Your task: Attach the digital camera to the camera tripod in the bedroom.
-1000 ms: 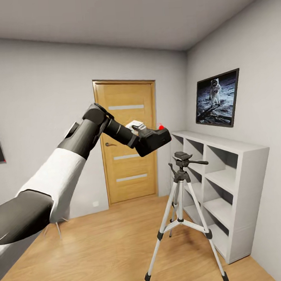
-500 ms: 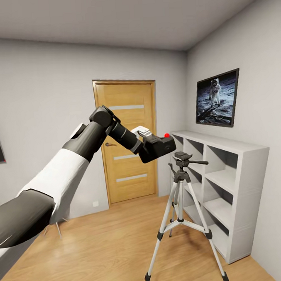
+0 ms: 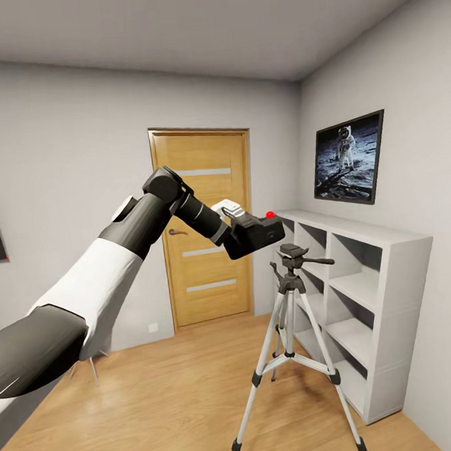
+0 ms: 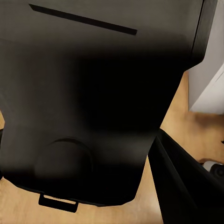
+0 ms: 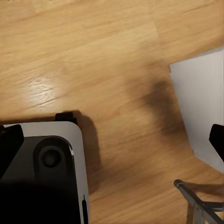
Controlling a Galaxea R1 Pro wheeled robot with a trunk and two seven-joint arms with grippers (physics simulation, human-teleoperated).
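- I'm in a home bedroom: light grey walls (image 3: 59, 129) and a flat ceiling (image 3: 173, 28).
- Oak door (image 3: 206, 233) with frosted strips, light wood plank floor (image 3: 163, 403).
- White cube shelves (image 3: 363, 297); framed astronaut photo (image 3: 349, 158) above them.

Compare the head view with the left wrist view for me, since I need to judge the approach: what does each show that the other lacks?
Head view alone: the whole camera tripod, its black head below and right of the digital camera held in the left gripper, plus the oak door and framed moon photo. Left wrist view alone: the camera's dark body close up. Both share the camera, wood floor and white shelf unit.
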